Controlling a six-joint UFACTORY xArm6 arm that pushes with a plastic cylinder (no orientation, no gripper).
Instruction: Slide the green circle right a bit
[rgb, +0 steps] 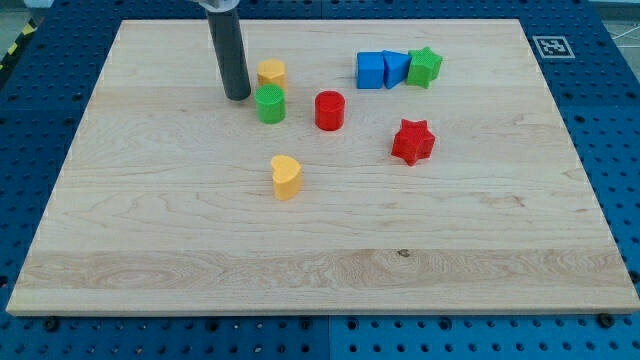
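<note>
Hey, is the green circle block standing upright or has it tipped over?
Upright: the green circle block rests on the wooden board with its round face up. My tip sits just to its left.

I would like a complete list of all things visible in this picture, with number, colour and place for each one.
green circle: 1, green, upper middle of the board, just right of my tip
yellow hexagon block: 1, yellow, directly above the green circle in the view
red cylinder: 1, red, right of the green circle, apart from it
yellow heart block: 1, yellow, centre of the board, alone
red star: 1, red, right of centre
blue blocks: 2, blue, near the view's top, side by side
green star: 1, green, against the right blue block
wooden board: 1, light wood, on a blue table
my tip: 1, dark rod, just left of the green circle
</note>
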